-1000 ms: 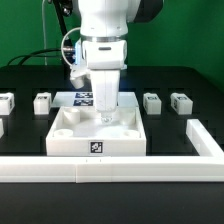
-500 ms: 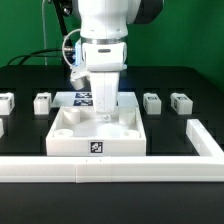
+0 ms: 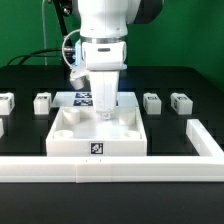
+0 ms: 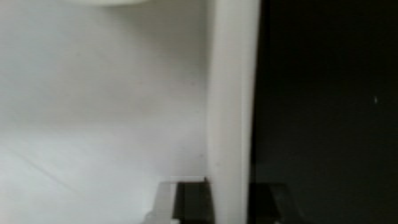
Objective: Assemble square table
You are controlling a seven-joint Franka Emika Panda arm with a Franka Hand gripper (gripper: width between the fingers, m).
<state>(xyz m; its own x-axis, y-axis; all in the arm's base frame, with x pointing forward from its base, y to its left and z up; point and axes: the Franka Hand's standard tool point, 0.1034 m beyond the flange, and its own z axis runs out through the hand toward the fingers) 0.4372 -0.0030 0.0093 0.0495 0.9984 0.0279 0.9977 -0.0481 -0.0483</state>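
Observation:
The square table [image 3: 70, 143] lies as a white slab with a raised rim, round corner sockets and a tag on its front edge. It sits in the middle of the black table. My gripper [image 3: 103, 119] reaches straight down onto the slab's far rim. In the wrist view, the dark fingertips [image 4: 192, 203] stand on either side of the thin white rim wall [image 4: 231, 120], shut on it. Small white tagged legs lie in a row behind the slab: two at the exterior view's left [image 3: 41, 101] [image 3: 6, 101] and two at its right [image 3: 152, 102] [image 3: 181, 101].
The marker board [image 3: 80, 98] lies flat just behind the slab, under the arm. A long white border rail [image 3: 110, 170] runs along the front and turns back at the exterior view's right [image 3: 206, 140]. A green wall stands behind.
The arm and the slab stay where they were in the exterior view. Any closing of the fingers is too small to make out there.

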